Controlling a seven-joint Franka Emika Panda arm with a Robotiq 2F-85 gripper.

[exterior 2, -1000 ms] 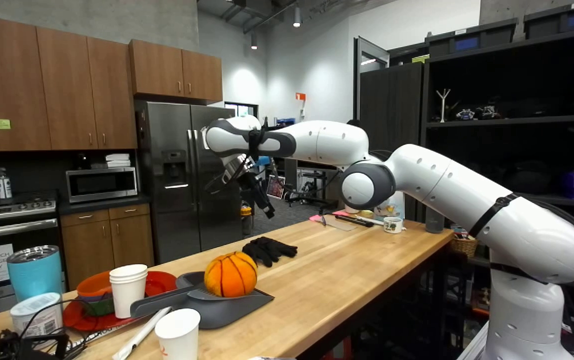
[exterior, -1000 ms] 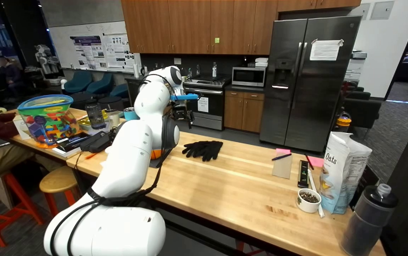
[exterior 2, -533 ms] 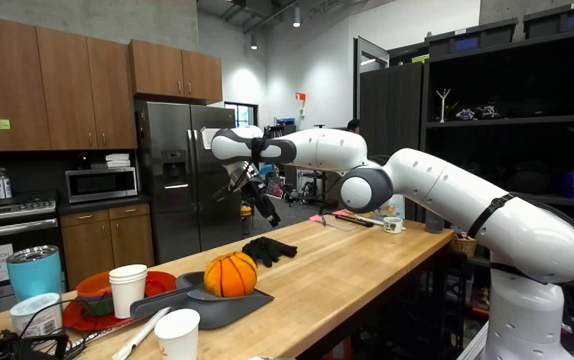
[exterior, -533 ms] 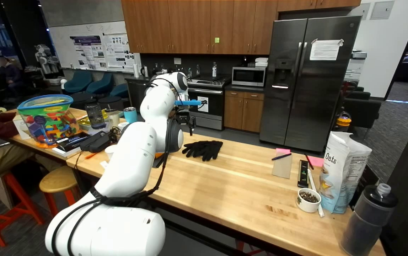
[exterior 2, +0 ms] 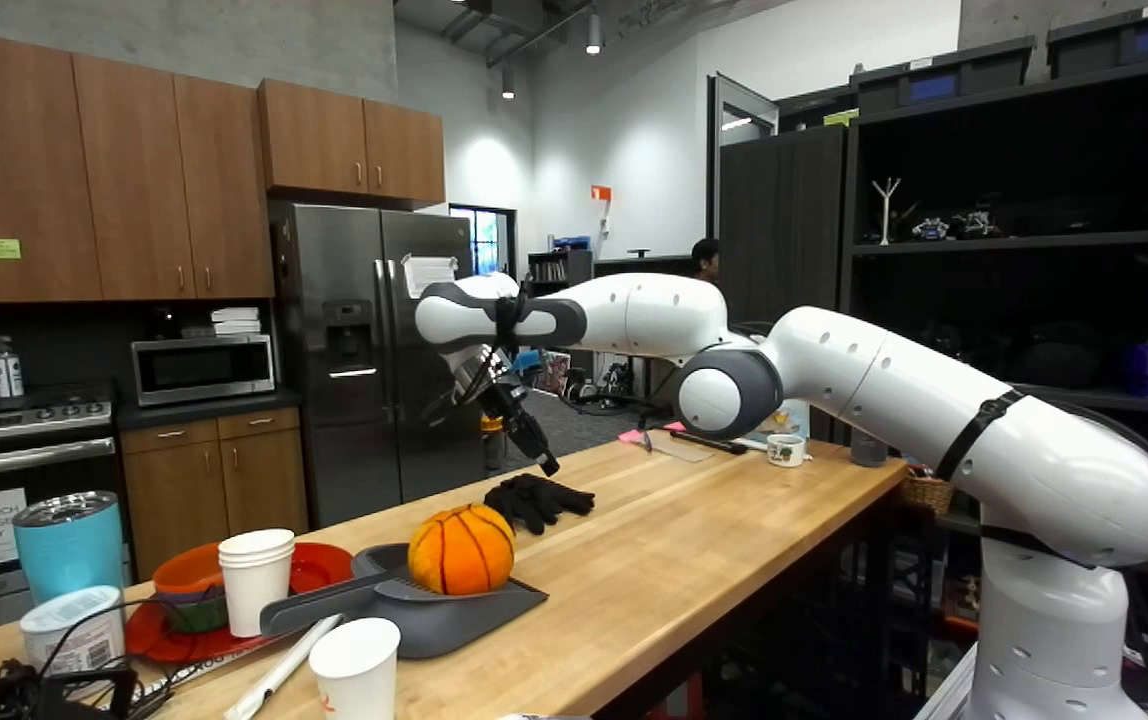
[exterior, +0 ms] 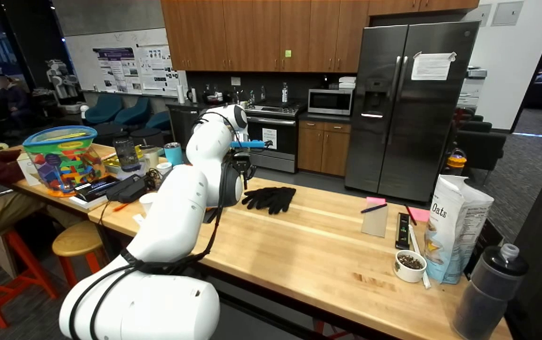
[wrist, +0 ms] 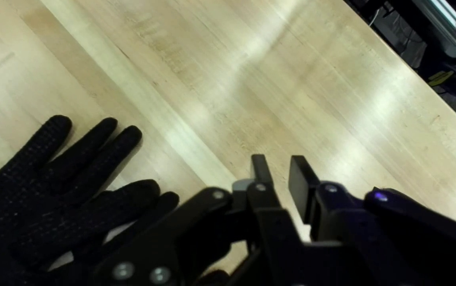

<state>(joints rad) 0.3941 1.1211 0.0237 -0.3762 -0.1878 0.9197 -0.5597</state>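
1. Desk [exterior: 309, 245]: pale wood in long strips, smooth and faintly glossy.
2. Tub [exterior: 58, 140]: clear plastic with a blue rim, at the left in an exterior view, loaded with small coloured pieces [exterior: 70, 172].
3. Oats bag [exterior: 457, 231]: standing at the right, its top edge crumpled.
4. Dustpan [exterior 2: 454, 625]: grey, lying at the near left in an exterior view, with a round orange ball [exterior 2: 461, 550] in it; the ball has dark seams and a soft-looking surface.
5. Black glove [wrist: 49, 198]: speckled, textured fabric, flat on the desk, left of the tool in the wrist view.
6. Tool [wrist: 277, 171]: above the desk near the glove, its fingertips a narrow gap apart, pale wood showing between.
7. Tumbler [exterior 2: 69, 550]: turquoise, metal-rimmed, at the left; contents hidden.
8. Paper cups [exterior 2: 257, 590]: white, tapering, nested in a stack.
9. White bowl [exterior: 410, 273]: beside the bag, holding dark bits [exterior: 409, 261].
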